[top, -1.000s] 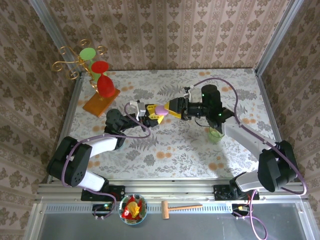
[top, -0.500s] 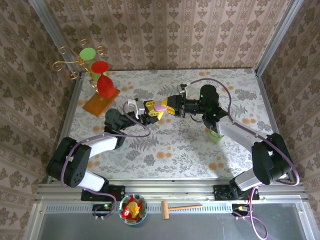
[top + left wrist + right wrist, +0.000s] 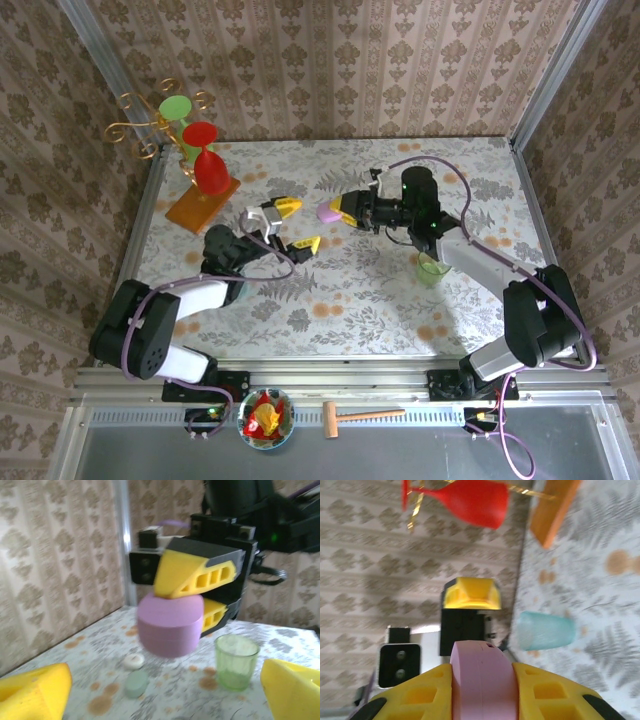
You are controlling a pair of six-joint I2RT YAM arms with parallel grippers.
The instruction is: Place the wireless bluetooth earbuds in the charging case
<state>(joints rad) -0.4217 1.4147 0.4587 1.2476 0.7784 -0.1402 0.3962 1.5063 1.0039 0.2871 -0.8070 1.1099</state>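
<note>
Over the floral desk (image 3: 380, 290): lilac charging case (image 3: 326, 213) pinched in right end effector (image 3: 337, 211), long axis pointing toward left end effector (image 3: 297, 223), splayed wide, empty.

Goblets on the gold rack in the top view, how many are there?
2. A red goblet and a green goblet just behind it, both on the gold rack at the table's far left corner.
</note>
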